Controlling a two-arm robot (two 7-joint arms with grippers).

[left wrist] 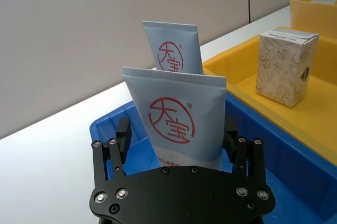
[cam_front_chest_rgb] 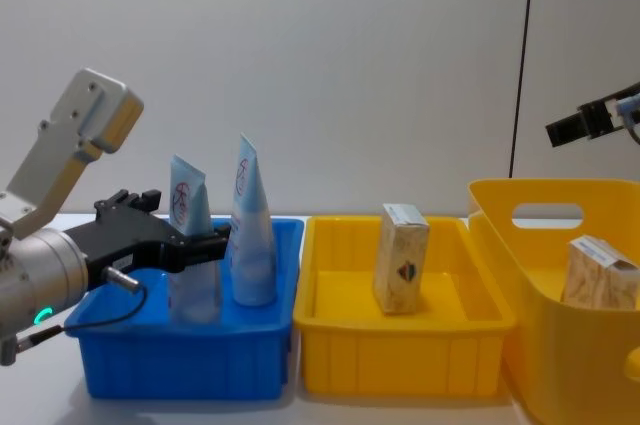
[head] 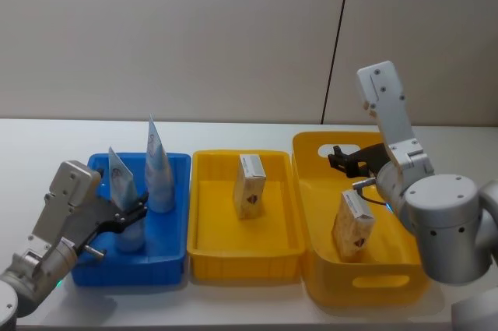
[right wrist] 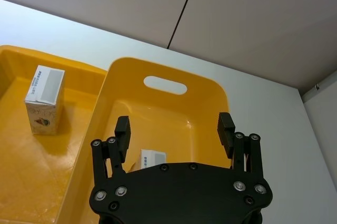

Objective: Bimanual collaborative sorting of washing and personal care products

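My left gripper [head: 138,210], spread wide, straddles a pale-blue plastic squeeze tube [left wrist: 174,124]; my right gripper [right wrist: 174,128] gapes above the yellow plastic tub [right wrist: 196,103].

— Where is your left gripper [cam_front_chest_rgb: 200,243]?
— In my blue bin [cam_front_chest_rgb: 180,365], at the shorter tube [cam_front_chest_rgb: 186,203]. The taller tube [cam_front_chest_rgb: 252,245] stands upright just beside it.
— And the cartons?
— One carton [cam_front_chest_rgb: 400,257] stands in the yellow tray [cam_front_chest_rgb: 400,370]. A second carton [cam_front_chest_rgb: 598,280] leans in the handled bin [cam_front_chest_rgb: 560,345], and my right gripper [cam_front_chest_rgb: 592,123] hangs above it.
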